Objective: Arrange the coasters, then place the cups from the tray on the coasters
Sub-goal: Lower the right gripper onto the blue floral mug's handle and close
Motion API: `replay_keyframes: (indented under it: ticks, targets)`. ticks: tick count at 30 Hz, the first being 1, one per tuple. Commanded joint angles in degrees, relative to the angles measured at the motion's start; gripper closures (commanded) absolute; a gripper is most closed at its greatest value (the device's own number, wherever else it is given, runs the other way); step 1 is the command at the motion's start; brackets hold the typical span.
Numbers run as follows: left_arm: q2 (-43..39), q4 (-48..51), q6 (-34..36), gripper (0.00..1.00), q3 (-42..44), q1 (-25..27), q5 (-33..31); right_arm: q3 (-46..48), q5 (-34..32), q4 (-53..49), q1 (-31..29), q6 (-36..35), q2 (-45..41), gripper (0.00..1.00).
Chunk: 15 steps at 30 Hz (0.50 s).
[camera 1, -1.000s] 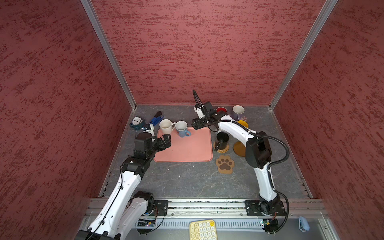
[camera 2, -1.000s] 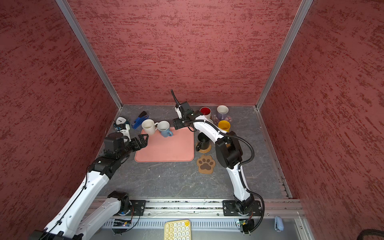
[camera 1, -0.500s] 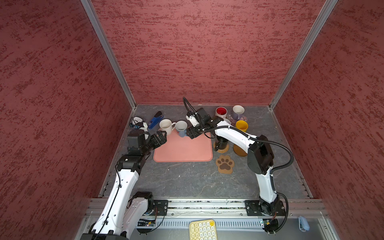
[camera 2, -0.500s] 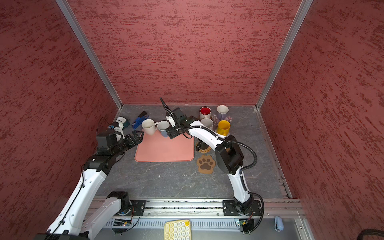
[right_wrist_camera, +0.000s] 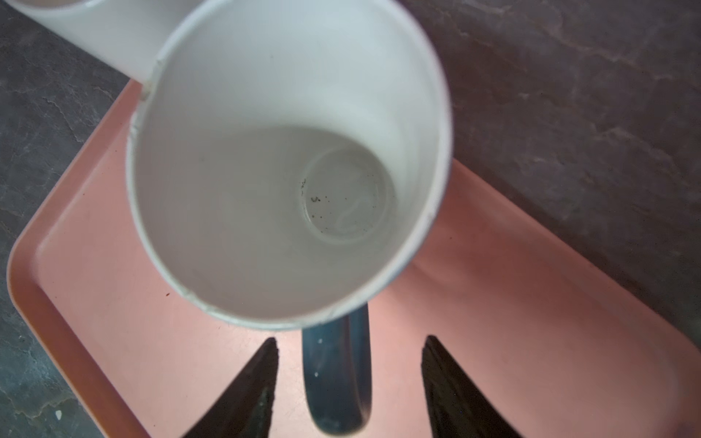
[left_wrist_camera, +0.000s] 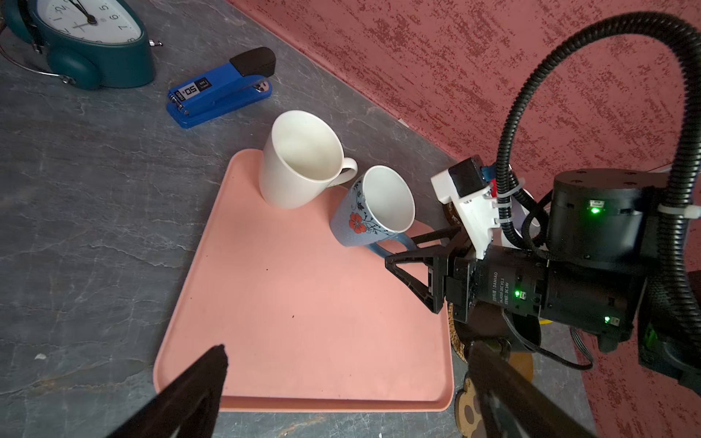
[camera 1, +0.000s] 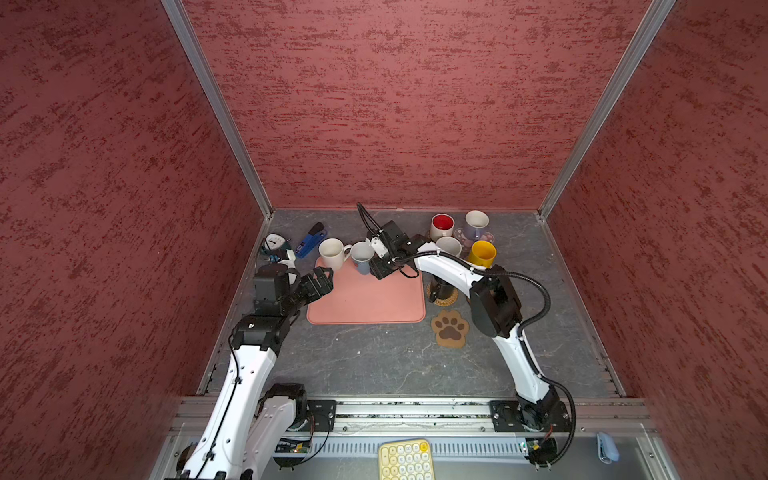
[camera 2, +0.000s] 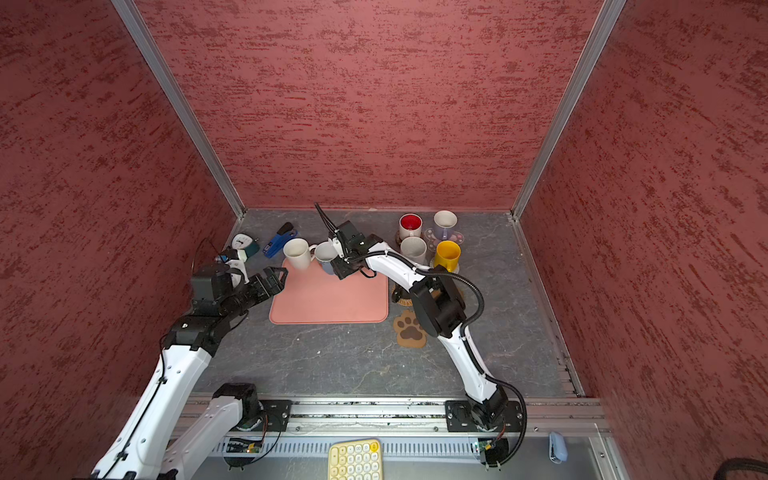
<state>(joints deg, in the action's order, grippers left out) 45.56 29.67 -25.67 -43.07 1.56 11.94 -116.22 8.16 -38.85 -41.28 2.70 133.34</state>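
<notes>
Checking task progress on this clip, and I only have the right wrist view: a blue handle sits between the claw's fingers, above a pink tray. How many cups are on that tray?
Observer: Two. The light blue mug and the plain white mug both stand at the far edge of the tray.
Operator: Is any coaster free for the blue one?
Observer: Yes. In both top views the paw-print coaster lies bare, just off the tray's near corner on the right arm's side.
Operator: And the other arm?
Observer: The left claw is open at the tray's left edge and holds nothing.
</notes>
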Motion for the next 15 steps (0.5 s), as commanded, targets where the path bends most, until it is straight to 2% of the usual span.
replay_keyframes:
  ticks: [1,4,7,12,15]
  targets:
    - [-0.8,0.58,1.18,0.0,0.4,-0.5,1.05,-3.39,1.41,0.27,-0.12,-0.63,0.77,0.44]
    - [-1.07,0.94,1.31,0.0,0.05,-0.49,1.05,-4.63,1.29,-0.21,-0.19,-0.41,1.66,0.49]
    - [-1.53,1.49,1.49,0.0,-0.5,-0.48,1.1,-4.86,1.24,-0.35,-0.27,-0.57,1.67,0.61]
    - [-2.28,2.56,1.49,0.0,-1.32,-0.42,1.58,-4.75,0.27,-0.79,-0.72,-1.37,1.29,0.65]
    - [-2.92,3.35,1.49,0.0,-1.5,-0.47,1.6,-4.24,0.02,-0.83,-1.0,-1.4,0.99,0.75]
